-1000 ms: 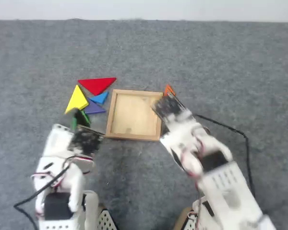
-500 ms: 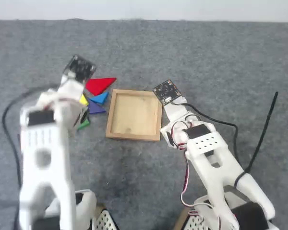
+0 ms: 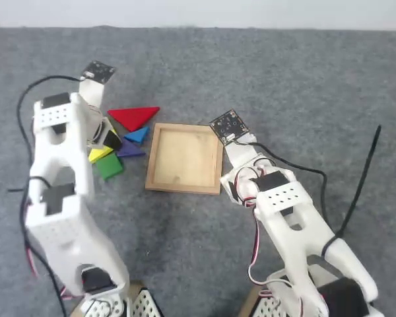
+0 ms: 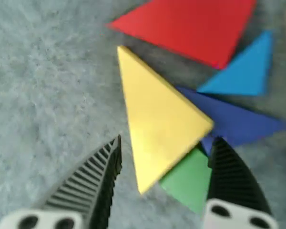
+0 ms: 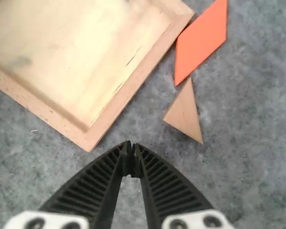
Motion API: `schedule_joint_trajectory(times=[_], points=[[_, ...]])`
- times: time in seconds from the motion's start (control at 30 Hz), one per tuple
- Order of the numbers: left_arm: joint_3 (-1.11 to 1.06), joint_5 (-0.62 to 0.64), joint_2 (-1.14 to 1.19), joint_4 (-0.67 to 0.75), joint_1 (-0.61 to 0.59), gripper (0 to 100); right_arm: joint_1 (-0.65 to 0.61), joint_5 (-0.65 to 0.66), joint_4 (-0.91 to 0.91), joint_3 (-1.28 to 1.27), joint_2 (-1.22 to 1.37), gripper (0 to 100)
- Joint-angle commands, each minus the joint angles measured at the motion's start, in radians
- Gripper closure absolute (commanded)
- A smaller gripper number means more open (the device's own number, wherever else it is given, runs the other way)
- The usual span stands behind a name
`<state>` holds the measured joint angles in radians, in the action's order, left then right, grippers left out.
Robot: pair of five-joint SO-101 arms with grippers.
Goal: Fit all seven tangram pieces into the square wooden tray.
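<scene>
The square wooden tray (image 3: 150,158) lies in the middle of the grey mat with nothing in it. To its left are a red triangle (image 3: 133,117), a light blue triangle (image 3: 138,135), a dark blue piece (image 3: 131,150), a yellow triangle (image 3: 99,154) and a green piece (image 3: 109,166). My left gripper (image 4: 167,140) hangs open just above this cluster, its fingers on either side of the yellow triangle (image 4: 157,119). My right gripper (image 5: 130,143) is shut and holds nothing, by the tray's corner (image 5: 93,138). An orange parallelogram (image 5: 200,40) and a tan triangle (image 5: 186,114) lie beside it.
Grey carpet covers the whole table, with open room behind the tray and to the far right. A black cable (image 3: 356,191) trails from the right arm across the mat on the right. The left arm's cable (image 3: 26,112) loops out at the left.
The left arm has swung from the front of the table out over the coloured pieces and lowered onto the yellow triangle. The right arm settled beside the tray and has stayed there.
</scene>
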<state>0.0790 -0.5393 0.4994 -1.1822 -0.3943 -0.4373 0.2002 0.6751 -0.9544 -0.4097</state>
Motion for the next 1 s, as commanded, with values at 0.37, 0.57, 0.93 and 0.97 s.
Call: schedule_joint_trajectory(times=[0.37, 0.57, 0.93, 0.97], points=[[0.288, 0.086, 0.183, -0.003, -0.133, 71, 0.010, -0.009, -0.025, 0.061, 0.001, 98.6], [0.338, 0.295, 0.180, -0.021, -0.160, 71, 0.010, -0.011, -0.027, 0.061, 0.001, 98.6], [0.470, 0.511, 0.127, -0.270, -0.046, 71, 0.010, -0.011, -0.027, 0.061, 0.001, 98.6], [0.470, 0.549, 0.146, -0.239, -0.041, 71, 0.010, -0.011, -0.027, 0.061, 0.001, 98.6]])
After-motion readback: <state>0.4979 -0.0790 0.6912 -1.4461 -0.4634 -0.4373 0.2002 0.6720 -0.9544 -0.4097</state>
